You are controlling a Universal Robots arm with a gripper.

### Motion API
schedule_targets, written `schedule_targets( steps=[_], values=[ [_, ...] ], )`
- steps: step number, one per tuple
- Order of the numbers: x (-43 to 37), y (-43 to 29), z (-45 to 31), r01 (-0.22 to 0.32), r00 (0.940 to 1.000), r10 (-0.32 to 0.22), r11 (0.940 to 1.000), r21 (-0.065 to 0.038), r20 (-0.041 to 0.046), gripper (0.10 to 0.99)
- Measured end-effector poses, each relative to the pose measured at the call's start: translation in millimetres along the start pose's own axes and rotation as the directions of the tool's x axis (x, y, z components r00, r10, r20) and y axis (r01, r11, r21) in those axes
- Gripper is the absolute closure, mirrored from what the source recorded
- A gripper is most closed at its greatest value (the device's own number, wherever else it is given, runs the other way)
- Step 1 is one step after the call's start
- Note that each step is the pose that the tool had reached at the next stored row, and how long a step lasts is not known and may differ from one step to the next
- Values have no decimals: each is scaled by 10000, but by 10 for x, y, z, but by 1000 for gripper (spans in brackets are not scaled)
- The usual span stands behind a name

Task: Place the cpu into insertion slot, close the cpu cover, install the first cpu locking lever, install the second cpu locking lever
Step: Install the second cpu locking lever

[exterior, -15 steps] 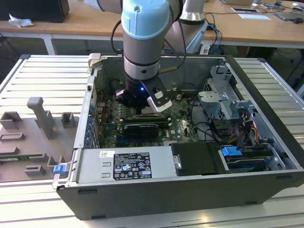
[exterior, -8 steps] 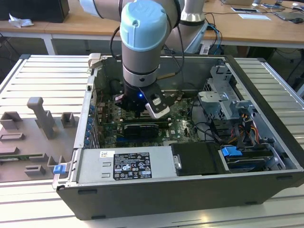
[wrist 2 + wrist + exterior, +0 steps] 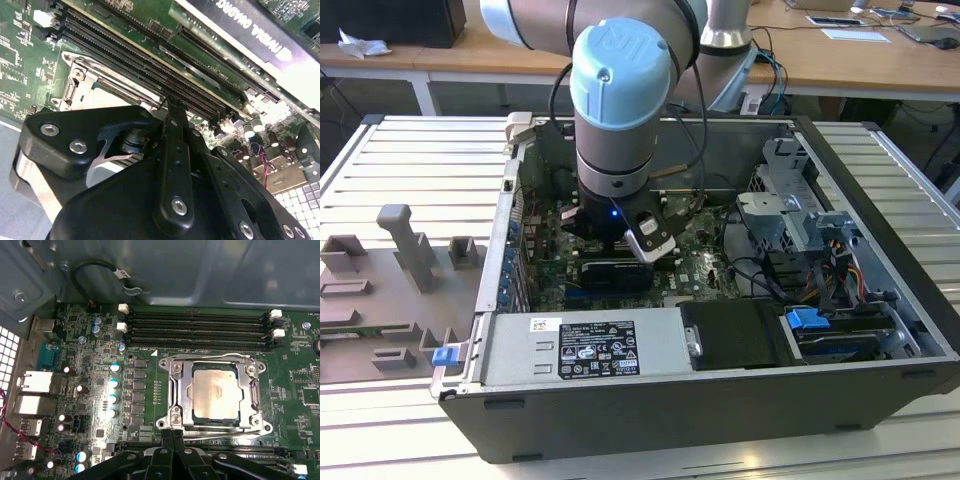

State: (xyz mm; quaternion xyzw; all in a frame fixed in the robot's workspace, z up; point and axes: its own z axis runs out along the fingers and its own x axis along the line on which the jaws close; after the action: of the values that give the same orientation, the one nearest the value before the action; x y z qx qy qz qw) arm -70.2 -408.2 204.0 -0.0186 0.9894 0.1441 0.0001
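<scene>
Landmark: take the insertion slot [image 3: 216, 392] on the green motherboard [image 3: 100, 405] as your reference; it sits just beside the 4 long black memory slots [image 3: 197, 330].
CPU: you can see the cpu [image 3: 216, 389] lying flat in the slot, silvery face up, squared to the socket edges.
Cover: the cpu cover [image 3: 177, 392] appears laid down around the chip, its cut-out framing it. You should judge the placing step done and the cover lowered; whether either locking lever is latched cannot be told.
Jaws: in the first wrist view the gripper [image 3: 172, 436] shows its 2 fingers pressed together, gripping nothing.
Relation: the fingertips hover at the slot edge farthest from the memory slots, near the corner, so the chip lies just beyond the tips toward those slots.
Arm: in the exterior view the gripper [image 3: 620, 245] hangs inside the open computer case [image 3: 880, 230].
</scene>
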Motion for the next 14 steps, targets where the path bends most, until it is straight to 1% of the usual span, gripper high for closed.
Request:
schedule_targets(
  steps=[1,2,5,9,11,13,14],
  values=[
    [1,-1,3,1,10000,-1,10000,-33,1,980],
    [6,-3,14,2,10000,-2,9999,-107,4,980],
    [32,-12,45,2,10000,-2,9999,-169,7,980],
    [62,-13,59,3,10000,-2,9996,-265,10,980],
    [64,3,71,1,10000,0,9995,-322,12,980],
    [62,28,101,5,10000,-5,9993,-381,17,980],
    [67,27,105,2,10000,-1,9993,-383,14,980]
  ],
)
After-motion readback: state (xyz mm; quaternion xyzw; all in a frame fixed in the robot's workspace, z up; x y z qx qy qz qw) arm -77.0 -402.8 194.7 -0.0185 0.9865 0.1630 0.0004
